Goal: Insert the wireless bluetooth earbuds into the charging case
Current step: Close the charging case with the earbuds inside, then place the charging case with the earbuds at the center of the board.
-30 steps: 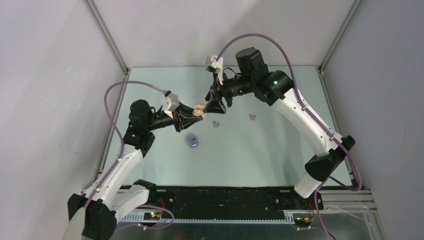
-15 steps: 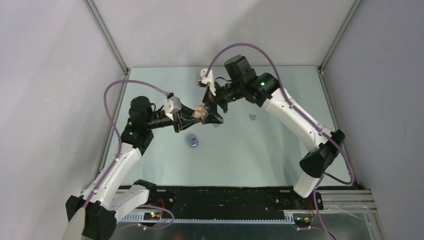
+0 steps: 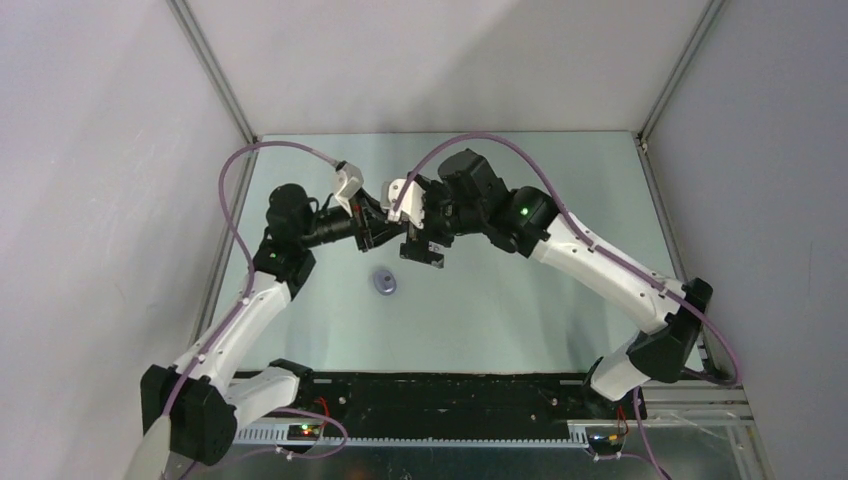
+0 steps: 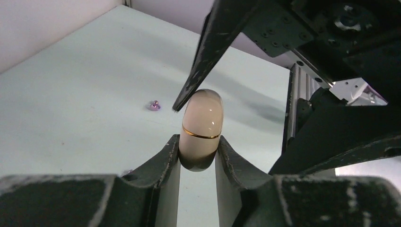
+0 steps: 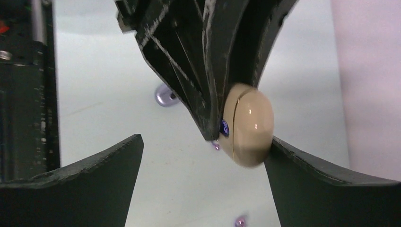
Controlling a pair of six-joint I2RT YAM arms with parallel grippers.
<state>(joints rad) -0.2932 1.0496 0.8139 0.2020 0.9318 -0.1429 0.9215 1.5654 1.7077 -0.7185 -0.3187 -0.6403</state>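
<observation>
- The cell has plain grey walls (image 3: 450, 60) and a pale green table (image 3: 560, 180). Both arms meet above the far middle part of the table.
- The left gripper (image 4: 198, 144) is pressed together on the lower half of the cream case (image 4: 202, 120) and holds it in the air. This grip is the same as one second ago.
- The change is on the other side. The right gripper (image 5: 205, 142) was half closed at the case one second ago, and now its jaws are spread fully wide and pinch nothing.
- In the same second the right arm has turned its gripper and come lower, and the left arm has pulled the case a little back. The case now stands between the open right fingers, just beside the finger at the right edge of the right wrist view. I cannot tell if they touch.
- The gold seam of the cream case is one thin closed line, so I judge that the lid is not yet open and no earbud can enter.
- A purple earbud (image 5: 216, 145) and a second purple earbud (image 5: 241, 221) lie loose on the table below the grippers, apart from each other. The purple case (image 3: 384, 283) lies alone, nearer to the arm bases.
- I do not find the cream-white earbuds in any view.
- My reading is that the task is at its beginning — the spreading of the right jaws looks like preparation for a new hold on the lid, and the insertion itself is not started.
</observation>
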